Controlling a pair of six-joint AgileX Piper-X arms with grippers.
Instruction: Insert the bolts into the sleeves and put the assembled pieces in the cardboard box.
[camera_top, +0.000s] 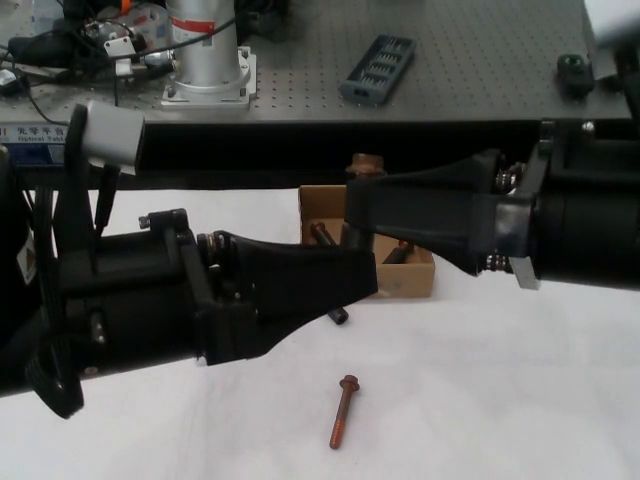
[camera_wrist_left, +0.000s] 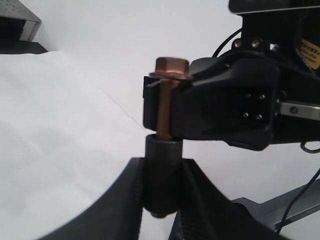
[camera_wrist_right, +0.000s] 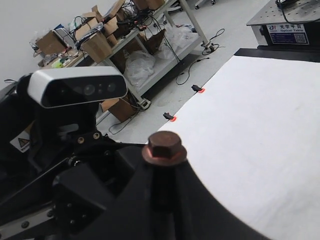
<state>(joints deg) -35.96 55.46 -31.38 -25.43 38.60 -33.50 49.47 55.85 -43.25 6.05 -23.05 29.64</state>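
My right tool (camera_wrist_left: 167, 112) grips the bolt (camera_wrist_left: 171, 67), tip just inside the sleeve (camera_wrist_left: 161, 160) my left tool (camera_wrist_left: 161, 192) clamps; next, press it deeper.

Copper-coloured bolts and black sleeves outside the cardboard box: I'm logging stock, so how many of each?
Copper-coloured hex-head bolts: 2 (loose bolt on white cloth; held bolt in right gripper)
Black cylindrical sleeves: 2, one in left gripper, one on white cloth
Total: 4

Bench label (camera_wrist_right: 286, 34) — print reads '光学平台 Optical Table'
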